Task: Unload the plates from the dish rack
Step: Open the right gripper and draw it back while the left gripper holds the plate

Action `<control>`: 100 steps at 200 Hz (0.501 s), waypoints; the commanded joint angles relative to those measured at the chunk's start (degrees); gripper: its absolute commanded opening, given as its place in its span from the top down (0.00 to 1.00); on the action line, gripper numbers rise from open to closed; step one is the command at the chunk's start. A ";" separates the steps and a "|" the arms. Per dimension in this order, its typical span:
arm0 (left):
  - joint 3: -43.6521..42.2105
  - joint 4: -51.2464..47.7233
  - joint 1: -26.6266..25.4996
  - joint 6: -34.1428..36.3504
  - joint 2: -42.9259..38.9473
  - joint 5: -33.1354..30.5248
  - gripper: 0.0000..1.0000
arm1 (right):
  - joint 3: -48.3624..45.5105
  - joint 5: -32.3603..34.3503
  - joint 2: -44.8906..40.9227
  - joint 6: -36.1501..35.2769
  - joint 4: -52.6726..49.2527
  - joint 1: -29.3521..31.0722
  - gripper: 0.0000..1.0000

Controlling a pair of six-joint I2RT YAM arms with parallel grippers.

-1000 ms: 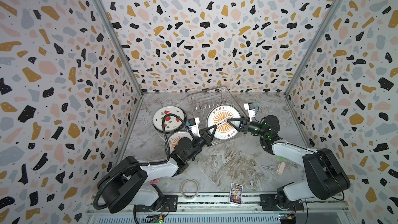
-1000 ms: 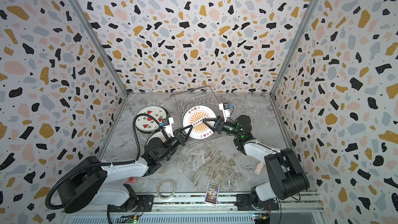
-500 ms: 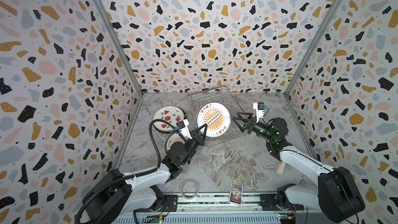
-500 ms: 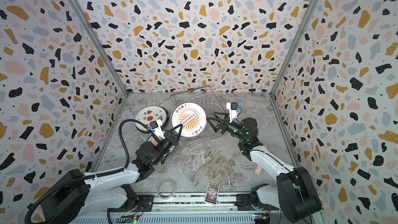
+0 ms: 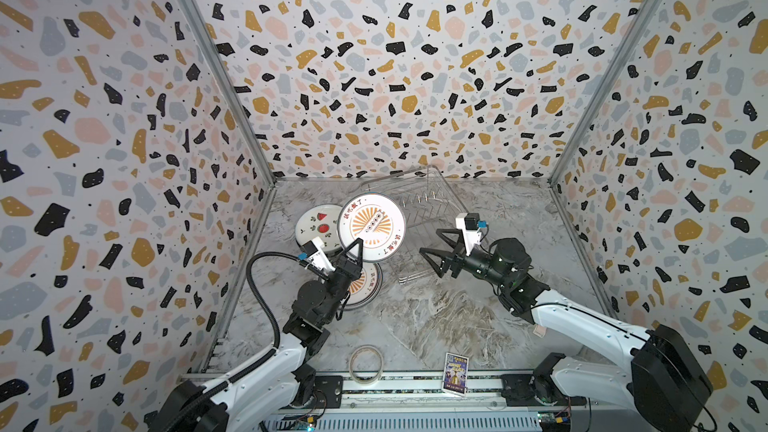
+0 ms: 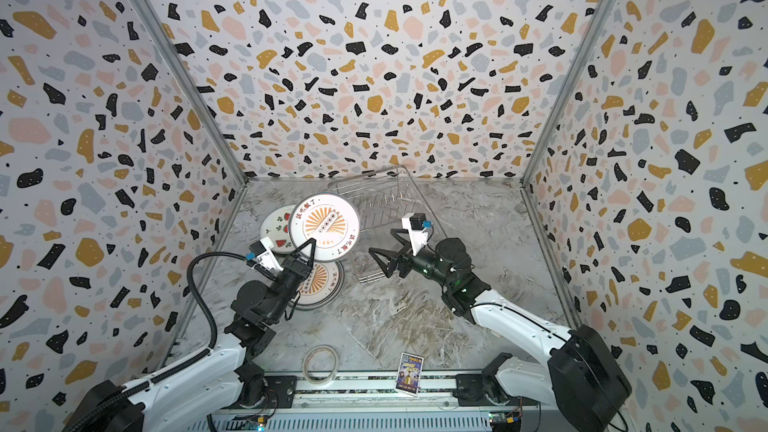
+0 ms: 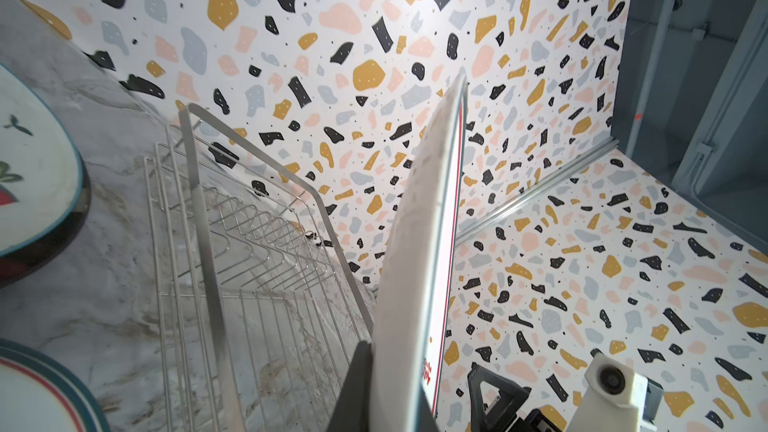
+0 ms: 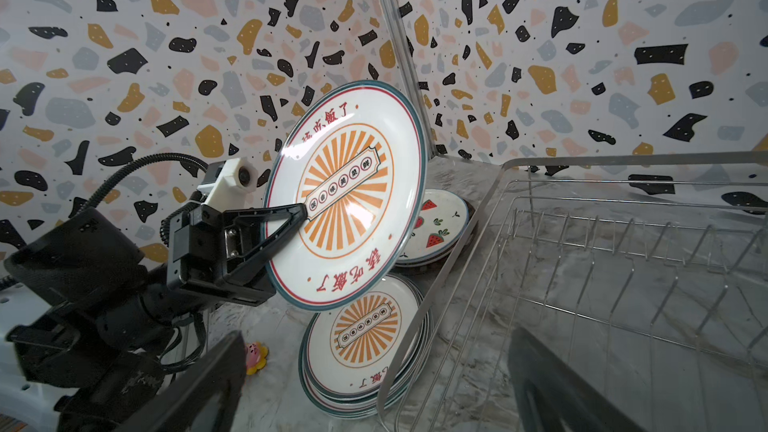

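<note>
so in both top views the left gripper point(image 5: 358, 243) is clamped tight on a sunburst plate point(image 5: 376, 218), holding it up tilted just left of the wire dish rack point(image 5: 428, 205) and above a stack of sunburst plates point(image 5: 369, 284) lying flat on the table, with a watermelon plate point(image 5: 318, 224) flat just behind. right gripper point(image 5: 430, 241) hangs over the rack, jaws spread wide, nothing in them. a tape ring point(image 5: 365, 363) and a small card point(image 5: 456, 371) sit by the front rail. left wrist view: the held plate point(image 7: 415, 222) is edge-on, pinched at its rim, rack point(image 7: 249, 251) beside it on the marble. right wrist view: plate face point(image 8: 353, 151) shows orange rays and red characters, one left finger point(image 8: 286, 218) across it, the stack point(image 8: 365, 326) right underneath against the rack's rim point(image 8: 415, 326), and the right gripper's own fingers point(image 8: 199, 388) far apart
</note>
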 commanded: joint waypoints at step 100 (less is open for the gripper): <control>-9.31 -12.37 6.81 -11.65 -12.80 -1.36 1.00 | 14.04 15.43 14.92 -7.61 -4.90 15.13 0.01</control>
